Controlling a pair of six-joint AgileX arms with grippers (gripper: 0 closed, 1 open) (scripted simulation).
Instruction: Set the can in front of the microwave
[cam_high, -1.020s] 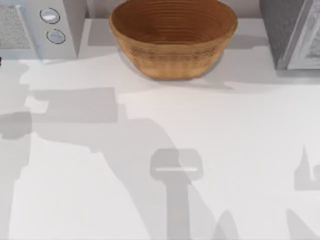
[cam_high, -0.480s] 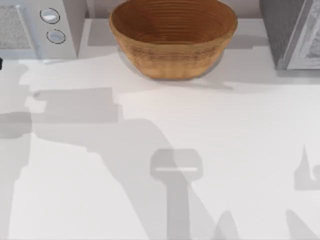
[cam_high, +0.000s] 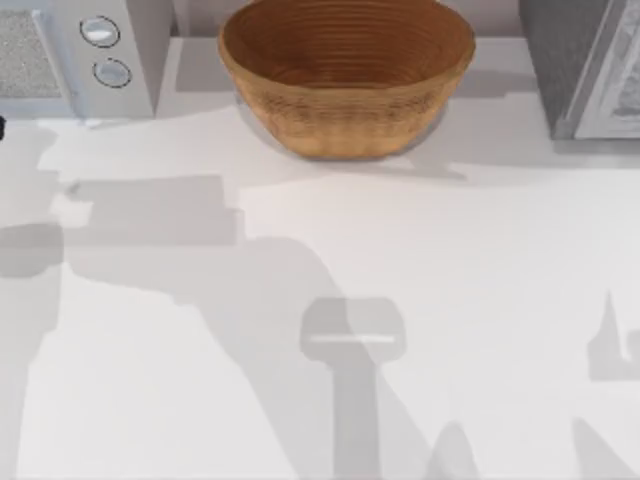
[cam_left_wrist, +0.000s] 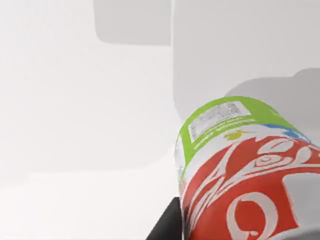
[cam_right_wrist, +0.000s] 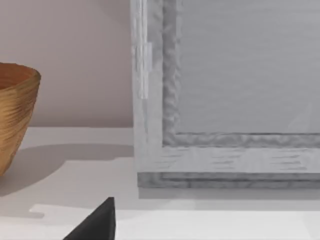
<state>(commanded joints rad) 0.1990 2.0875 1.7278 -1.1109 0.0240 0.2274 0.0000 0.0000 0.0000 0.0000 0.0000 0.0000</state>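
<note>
Two appliances flank wicker basket at back of table in top view: microwave at back left, darker grey box at back right. Can close up in left wrist view, green end toward white table, red band nearer camera, dark finger beside it. Left gripper: can't tell if clamped on can. Right wrist view: dark fingertip over table, facing grey box door; grip state can't tell.

The can and microwave are cut off by frame edges.
</note>
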